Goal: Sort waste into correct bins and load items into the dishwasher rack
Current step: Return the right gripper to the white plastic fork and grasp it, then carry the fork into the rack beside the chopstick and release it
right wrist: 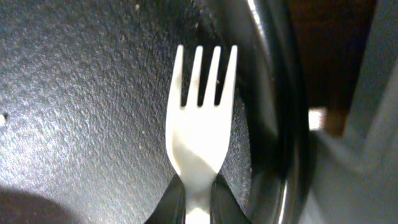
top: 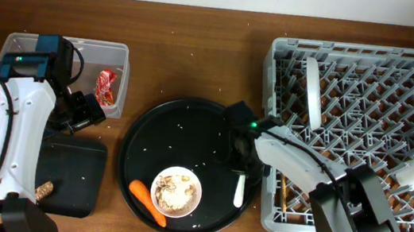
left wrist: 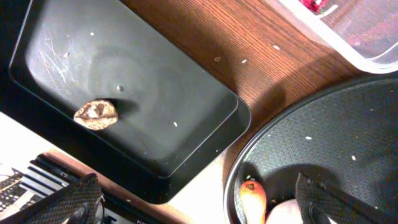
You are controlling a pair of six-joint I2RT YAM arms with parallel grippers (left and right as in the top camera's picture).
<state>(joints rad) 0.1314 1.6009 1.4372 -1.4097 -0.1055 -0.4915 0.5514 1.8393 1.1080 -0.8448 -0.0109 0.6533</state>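
My right jaws were closed on the handle of the white fork (right wrist: 202, 143), which lay just inside the right rim of the round black tray (top: 148, 136). My left jaws stood wide apart, empty, left of that tray.

You're at a robot lab bench staged as a dish station: a wooden table (top: 198, 59), left arm (top: 14, 123) and right arm (top: 297, 160) over it, a grey rack (top: 360, 50), a tub (top: 107, 56).
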